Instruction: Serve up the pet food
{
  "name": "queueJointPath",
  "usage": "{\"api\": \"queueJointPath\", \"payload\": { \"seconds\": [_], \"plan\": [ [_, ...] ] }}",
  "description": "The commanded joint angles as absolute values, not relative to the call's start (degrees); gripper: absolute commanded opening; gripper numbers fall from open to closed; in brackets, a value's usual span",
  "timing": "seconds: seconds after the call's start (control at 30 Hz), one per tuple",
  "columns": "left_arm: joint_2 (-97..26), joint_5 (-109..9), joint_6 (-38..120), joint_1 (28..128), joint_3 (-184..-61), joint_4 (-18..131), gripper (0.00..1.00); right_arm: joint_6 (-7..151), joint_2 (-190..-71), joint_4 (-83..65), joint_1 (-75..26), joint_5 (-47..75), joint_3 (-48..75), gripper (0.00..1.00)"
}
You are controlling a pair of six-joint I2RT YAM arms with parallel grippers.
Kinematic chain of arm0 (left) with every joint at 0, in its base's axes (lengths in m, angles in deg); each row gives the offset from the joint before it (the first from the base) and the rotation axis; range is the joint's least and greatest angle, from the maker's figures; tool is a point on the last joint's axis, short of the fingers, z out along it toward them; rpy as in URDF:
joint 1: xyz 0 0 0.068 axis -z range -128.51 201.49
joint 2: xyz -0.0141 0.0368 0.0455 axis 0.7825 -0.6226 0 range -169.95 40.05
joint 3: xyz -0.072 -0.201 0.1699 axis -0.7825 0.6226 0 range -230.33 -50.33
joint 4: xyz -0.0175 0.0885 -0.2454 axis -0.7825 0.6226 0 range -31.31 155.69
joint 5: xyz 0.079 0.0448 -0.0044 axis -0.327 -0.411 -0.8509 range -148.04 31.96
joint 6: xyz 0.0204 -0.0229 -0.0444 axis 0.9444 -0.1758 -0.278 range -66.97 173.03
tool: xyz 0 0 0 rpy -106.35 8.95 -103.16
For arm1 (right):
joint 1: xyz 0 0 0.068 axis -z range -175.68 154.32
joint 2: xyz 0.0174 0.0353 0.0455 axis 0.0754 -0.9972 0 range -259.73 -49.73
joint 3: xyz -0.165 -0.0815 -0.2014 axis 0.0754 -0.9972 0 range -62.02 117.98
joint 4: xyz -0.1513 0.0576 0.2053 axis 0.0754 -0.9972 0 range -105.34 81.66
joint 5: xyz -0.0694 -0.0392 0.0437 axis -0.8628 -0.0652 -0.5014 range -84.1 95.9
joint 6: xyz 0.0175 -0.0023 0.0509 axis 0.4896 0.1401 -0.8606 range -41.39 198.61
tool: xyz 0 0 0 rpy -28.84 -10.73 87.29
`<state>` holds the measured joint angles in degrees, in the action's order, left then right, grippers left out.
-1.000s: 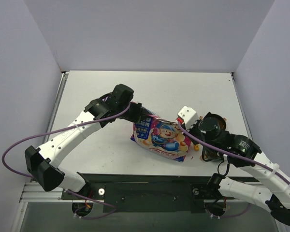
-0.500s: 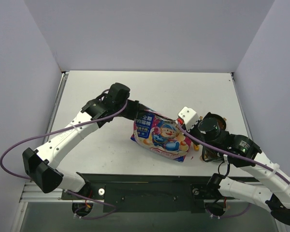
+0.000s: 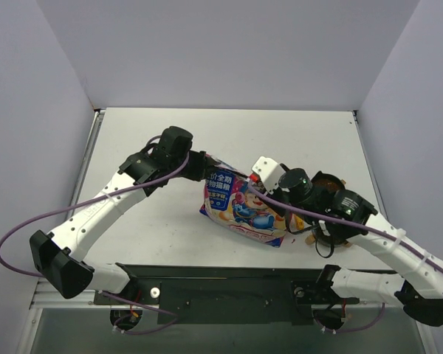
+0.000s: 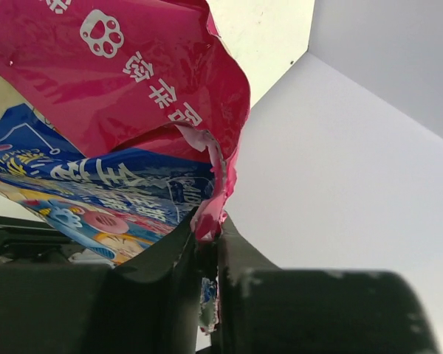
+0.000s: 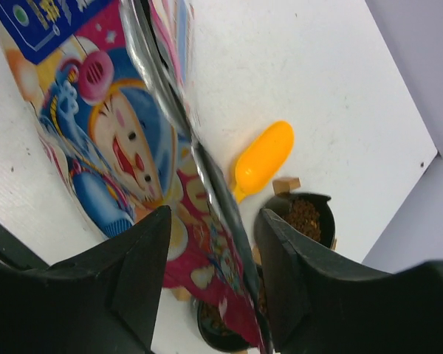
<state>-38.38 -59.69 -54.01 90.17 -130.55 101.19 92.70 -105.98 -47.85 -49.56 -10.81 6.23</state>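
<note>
Left claw (image 4: 207,254) pinching bag (image 3: 244,210) corner — right claw (image 5: 210,243) parted astride bag edge; pet food (image 5: 304,215) in bowl (image 5: 319,203).

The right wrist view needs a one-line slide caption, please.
Open right gripper straddles the bag edge; scoop and kibble-filled bowl beyond.

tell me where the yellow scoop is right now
In the right wrist view the yellow scoop lies on the white table, just right of the cartoon-printed bag and beside the black bowl of kibble.

The bag (image 3: 244,206) bears Chinese print, "全期" on its blue panel
</note>
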Motion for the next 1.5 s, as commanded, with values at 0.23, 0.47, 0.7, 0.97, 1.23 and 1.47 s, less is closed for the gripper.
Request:
{"api": "queueJointPath", "payload": {
  "seconds": [0.23, 0.47, 0.7, 0.97, 1.23, 1.47],
  "plan": [
    [-34.2, -61.0, -55.3, 88.9, -130.2, 97.1, 0.00, 98.4, -121.7, -35.2, -56.2, -17.2, 15.8, 0.46],
    [-33.2, -59.6, -57.6, 88.8, -128.9, 96.1, 0.00, 97.8, -128.8, -36.2, -58.9, -33.0, 19.5, 0.23],
    [-33.3, -59.0, -58.1, 88.8, -128.1, 94.8, 0.00, 96.3, -129.8, -46.9, -59.7, -26.3, 24.1, 0.00],
    [-32.4, -55.3, -57.2, 87.9, -125.7, 95.5, 0.00, 88.6, -129.5, -53.2, -59.3, -19.5, 28.0, 0.00],
    [-30.6, -54.0, -56.3, 87.9, -124.8, 95.4, 0.00, 88.9, -128.0, -58.5, -58.8, -23.1, 27.0, 0.13],
    [-30.8, -52.6, -54.4, 89.3, -124.1, 96.8, 0.24, 83.9, -132.3, -60.6, -58.7, -17.9, 35.0, 0.00]
  ]
}}
